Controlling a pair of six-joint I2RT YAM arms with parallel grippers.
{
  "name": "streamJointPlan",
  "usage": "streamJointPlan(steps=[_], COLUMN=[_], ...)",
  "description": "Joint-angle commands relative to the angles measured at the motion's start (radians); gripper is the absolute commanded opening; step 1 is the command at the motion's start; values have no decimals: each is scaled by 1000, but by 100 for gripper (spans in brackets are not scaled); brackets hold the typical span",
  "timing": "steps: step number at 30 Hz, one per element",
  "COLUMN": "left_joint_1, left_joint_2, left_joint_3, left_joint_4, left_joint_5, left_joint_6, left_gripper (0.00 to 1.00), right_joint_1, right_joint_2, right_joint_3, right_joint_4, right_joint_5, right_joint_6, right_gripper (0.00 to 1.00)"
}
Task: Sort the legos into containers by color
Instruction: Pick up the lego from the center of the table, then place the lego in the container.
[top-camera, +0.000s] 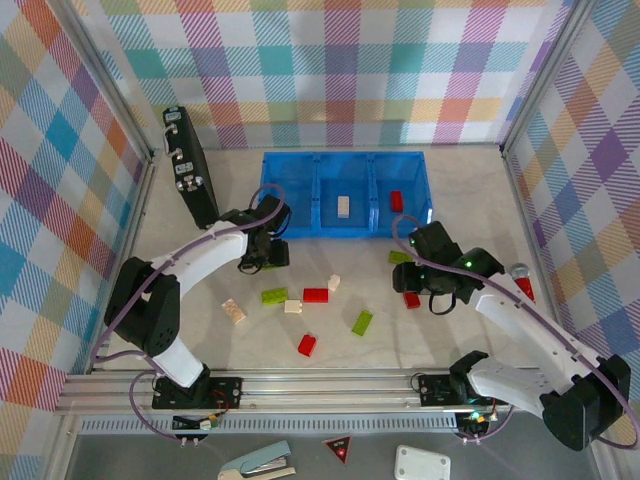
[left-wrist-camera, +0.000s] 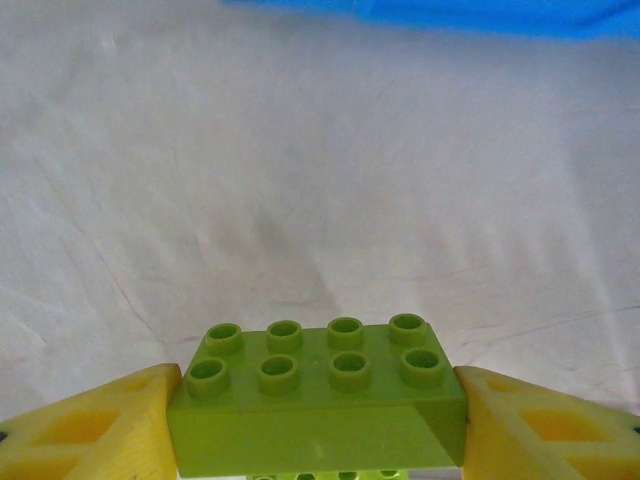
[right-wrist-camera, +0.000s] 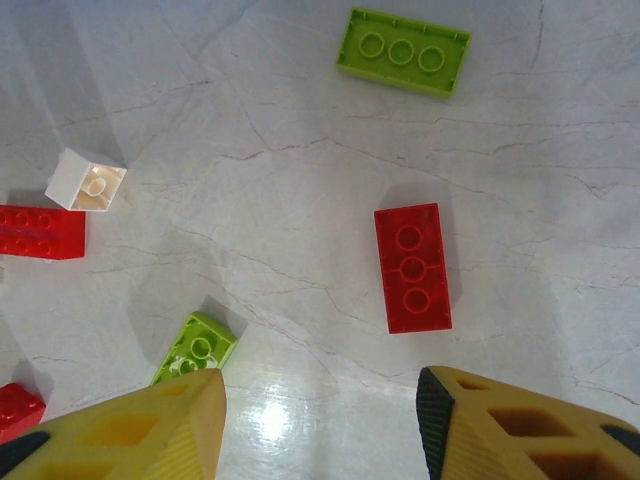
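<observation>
Tray (top-camera: 290, 190), upper centre of the top view: cream brick (top-camera: 344, 206) in the middle compartment, red brick (top-camera: 396, 200) in the right one. Left gripper (left-wrist-camera: 318, 425): closed on the ends of a green brick (left-wrist-camera: 315, 390). Right gripper (right-wrist-camera: 322, 420): jaws apart, empty. Loose bricks (top-camera: 316, 295): frame centre.

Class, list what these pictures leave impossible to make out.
- Left wrist: the green piece below the gripped lime brick, cut off by the bottom edge.
- Left wrist: the blue tray, blurred at the top edge.
- Right wrist: the corner red brick, cut by the left edge.
</observation>
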Motion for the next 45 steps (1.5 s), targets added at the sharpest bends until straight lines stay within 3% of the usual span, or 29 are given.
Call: streamJointPlan(steps=[1,9,23,45], left_joint_1=[-5,17,84,124], left_joint_2=[-9,163,448,642], left_joint_3=[94,351,659,748], left_joint_4=[-57,-113,-147,-135], left_joint_5=[-39,-39,31,82], left_joint_6=[54,135,219,237], left_gripper=[63,62,61,64], right_joint_1=[6,5,6,6], right_joint_2=[-20,-59,-107,-105], right_joint_3=[7,8,-12,-20], right_joint_4=[-38,-70,-92,-75], right_joint_5=[26,64,107,111], right_joint_6=[12,19,21,-2], right_gripper=[55,55,55,56])
